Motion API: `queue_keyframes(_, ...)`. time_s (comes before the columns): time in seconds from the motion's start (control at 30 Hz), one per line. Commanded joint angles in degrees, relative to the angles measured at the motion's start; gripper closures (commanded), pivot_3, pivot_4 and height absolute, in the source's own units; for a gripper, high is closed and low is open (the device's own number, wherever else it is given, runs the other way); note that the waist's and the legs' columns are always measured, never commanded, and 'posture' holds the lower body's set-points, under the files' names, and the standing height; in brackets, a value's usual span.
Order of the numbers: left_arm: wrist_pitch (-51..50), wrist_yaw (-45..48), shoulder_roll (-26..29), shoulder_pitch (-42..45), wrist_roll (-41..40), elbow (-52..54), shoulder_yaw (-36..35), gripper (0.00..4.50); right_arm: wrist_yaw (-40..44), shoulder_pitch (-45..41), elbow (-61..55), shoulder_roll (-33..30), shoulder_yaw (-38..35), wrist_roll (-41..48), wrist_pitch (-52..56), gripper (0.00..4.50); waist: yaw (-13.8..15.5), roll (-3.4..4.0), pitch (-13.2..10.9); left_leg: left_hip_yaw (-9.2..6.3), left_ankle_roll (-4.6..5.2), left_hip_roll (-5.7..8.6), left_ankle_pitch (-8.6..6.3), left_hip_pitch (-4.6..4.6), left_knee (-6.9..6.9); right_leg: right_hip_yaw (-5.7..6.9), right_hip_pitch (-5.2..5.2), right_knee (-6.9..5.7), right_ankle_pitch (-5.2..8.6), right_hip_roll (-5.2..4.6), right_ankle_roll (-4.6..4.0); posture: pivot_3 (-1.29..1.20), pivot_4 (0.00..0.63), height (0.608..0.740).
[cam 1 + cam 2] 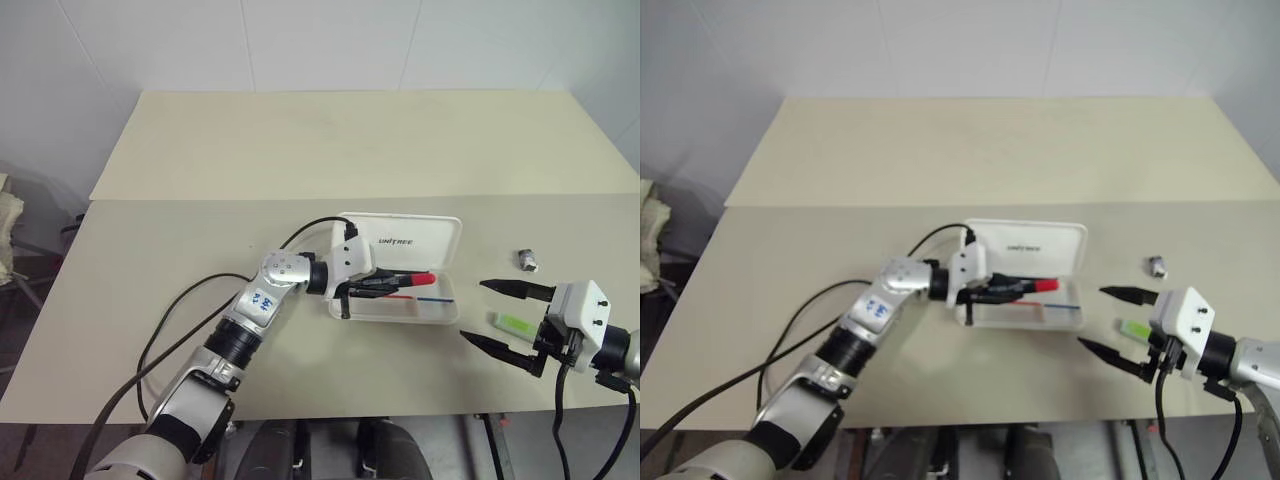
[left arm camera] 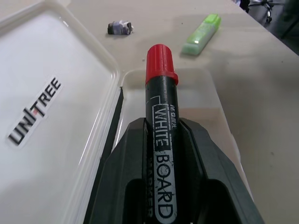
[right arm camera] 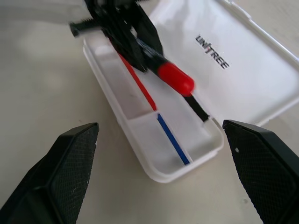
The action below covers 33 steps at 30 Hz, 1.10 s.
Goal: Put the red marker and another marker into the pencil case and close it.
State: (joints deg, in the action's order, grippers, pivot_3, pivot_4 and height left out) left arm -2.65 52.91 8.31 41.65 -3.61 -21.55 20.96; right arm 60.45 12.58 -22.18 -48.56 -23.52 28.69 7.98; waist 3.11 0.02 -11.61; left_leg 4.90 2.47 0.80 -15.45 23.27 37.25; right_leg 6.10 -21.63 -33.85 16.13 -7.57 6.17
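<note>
The left gripper [image 1: 385, 283] is clamping the red marker [image 1: 405, 281] by its black barrel, red cap leading, and is holding it over the tray of the open pencil case [image 1: 400, 268]. To seat it well, keep the marker parallel to the tray's long walls, lower it until it is resting flat, then release. The right gripper [image 1: 502, 320] is waiting with fingers wide apart, just right of the case. The lime-green marker [image 1: 512, 323] is lying on the table [image 1: 200, 230] below that gripper.
</note>
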Motion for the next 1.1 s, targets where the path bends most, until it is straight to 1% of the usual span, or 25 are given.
queue_keyframes(0.03, 1.77, -0.27, -1.64, 1.47, 0.03, -0.27, -0.42, 3.88, -1.54, 0.64, -3.30, 0.35, -3.12, 1.95, 1.42, 0.00, 0.02, -0.01, 0.00, 0.00, 0.01, 0.00, 0.00, 0.00, 0.00, 0.00, 0.00, 0.00, 0.00, 0.00, 0.00, 0.00, 0.150, 0.740)
queue_keyframes(0.17, 2.56, -1.69, -2.42, 1.72, 1.08, -1.27, -0.49, 3.88, -2.55, 1.04, -5.02, 0.46, -3.59, 2.57, 2.89, 0.00, 0.00, -0.01, 0.00, 0.00, 0.01, 0.00, 0.01, 0.00, 0.00, 0.01, 0.00, 0.00, 0.00, 0.01, 0.00, 0.00, 0.150, 0.740)
queue_keyframes(0.2, 2.39, -1.69, -2.59, 1.70, 1.06, -1.36, -0.51, 3.16, -2.62, 1.24, -5.18, 0.53, -3.78, 2.68, 3.01, 0.00, -0.01, -0.01, 0.00, 0.00, 0.02, 0.00, 0.01, 0.00, 0.00, 0.01, 0.00, 0.00, 0.00, 0.01, 0.00, 0.00, 0.150, 0.740)
queue_keyframes(0.23, 2.20, -1.59, -2.70, 1.68, 0.98, -1.40, -0.51, 2.94, -2.70, 1.40, -5.31, 0.57, -3.90, 2.77, 3.10, 0.00, 0.02, -0.01, 0.00, 0.00, 0.02, 0.00, 0.01, 0.00, 0.00, 0.01, 0.00, 0.00, 0.00, 0.01, 0.00, 0.00, 0.150, 0.740)
queue_keyframes(0.37, 1.94, -2.89, -3.27, 1.40, 0.94, -1.01, -0.92, 1.51, -2.44, 2.66, -5.58, 0.80, -4.91, 3.29, 2.99, 0.00, 0.06, -0.01, 0.00, 0.00, 0.07, 0.00, -0.01, 0.00, 0.02, 0.00, 0.00, 0.00, 0.00, 0.00, 0.00, 0.00, 0.150, 0.740)
queue_keyframes(0.4, 1.81, -2.95, -3.36, 1.20, 0.84, -0.68, -0.90, 1.25, -2.35, 3.00, -5.58, 0.92, -5.11, 3.38, 2.87, 0.00, 0.04, -0.01, 0.00, 0.00, 0.08, 0.00, 0.00, 0.01, 0.03, 0.00, 0.00, 0.00, 0.00, 0.00, 0.01, 0.00, 0.150, 0.740)
queue_keyframes(0.47, 1.30, -2.87, -3.57, 0.83, 0.38, -0.07, -1.02, 0.52, -2.21, 3.42, -5.57, 1.05, -5.33, 3.49, 2.74, 0.00, 0.02, -0.01, 0.00, 0.00, 0.11, 0.00, 0.01, 0.01, 0.02, 0.00, 0.00, 0.00, 0.00, 0.00, 0.01, 0.00, 0.150, 0.740)
queue_keyframes(0.5, 1.24, -2.43, -3.68, 0.45, -0.34, 0.71, -1.22, 0.22, -2.29, 3.56, -5.67, 1.14, -5.29, 3.46, 2.80, 0.00, 0.01, -0.01, 0.00, 0.00, 0.12, 0.00, 0.01, 0.01, 0.02, 0.01, 0.00, 0.00, 0.00, 0.00, 0.01, 0.00, 0.150, 0.740)
queue_keyframes(0.53, 1.12, -2.18, -3.84, 0.21, -0.80, 1.35, -1.29, 0.04, -2.21, 3.73, -5.66, 1.17, -5.43, 3.50, 2.79, 0.00, 0.00, -0.01, 0.00, 0.00, 0.12, 0.00, 0.01, 0.01, 0.02, 0.01, 0.00, 0.00, 0.00, 0.01, 0.01, 0.00, 0.150, 0.740)
queue_keyframes(0.67, -0.36, 1.00, -3.93, -1.89, -4.57, 6.67, -1.68, 0.04, -2.99, 5.28, -6.63, 1.86, -6.58, 4.41, 4.17, 0.00, 0.00, -0.01, 0.00, 0.01, 0.12, 0.00, 0.01, 0.01, 0.03, -0.01, 0.00, -0.01, 0.00, 0.00, 0.01, 0.00, 0.150, 0.740)
queue_keyframes(0.77, -3.03, 2.35, -2.84, -4.33, -7.69, 12.06, -2.85, 0.04, -4.11, 7.16, -7.90, 2.61, -8.12, 5.67, 6.07, 0.00, -0.01, -0.01, 0.00, 0.00, 0.17, -0.01, 0.05, 0.01, 0.01, -0.01, 0.00, 0.00, 0.00, 0.00, 0.01, 0.00, 0.150, 0.740)
queue_keyframes(0.9, -5.33, 2.37, 0.05, -8.63, -9.67, 19.42, -4.17, 0.04, -4.38, 11.40, -9.96, 3.01, -12.06, 7.37, 8.65, 0.00, -0.05, 0.00, 0.01, 0.00, 0.25, -0.01, 0.10, -0.01, 0.02, -0.05, 0.01, -0.02, 0.00, 0.00, 0.00, 0.00, 0.150, 0.740)
queue_keyframes(1.03, -5.71, 2.50, 3.16, -12.33, -11.04, 23.80, -5.80, 0.04, -5.73, 14.30, -11.85, 3.57, -14.01, 7.26, 10.42, 0.00, -0.16, -0.01, 0.02, 0.00, 0.25, -0.03, -0.12, -0.06, 0.01, -0.07, 0.03, -0.04, 0.00, 0.01, 0.00, 0.00, 0.150, 0.740)
queue_keyframes(1.1, -5.99, 2.79, 6.64, -16.63, -12.68, 28.08, -8.17, 0.04, -8.57, 16.55, -13.07, 4.55, -16.90, 7.10, 13.19, 0.00, -0.22, 0.03, 0.04, 0.00, 0.26, -0.03, -0.13, -0.06, 0.04, -0.08, 0.03, -0.06, -0.01, 0.01, 0.00, 0.00, 0.150, 0.740)
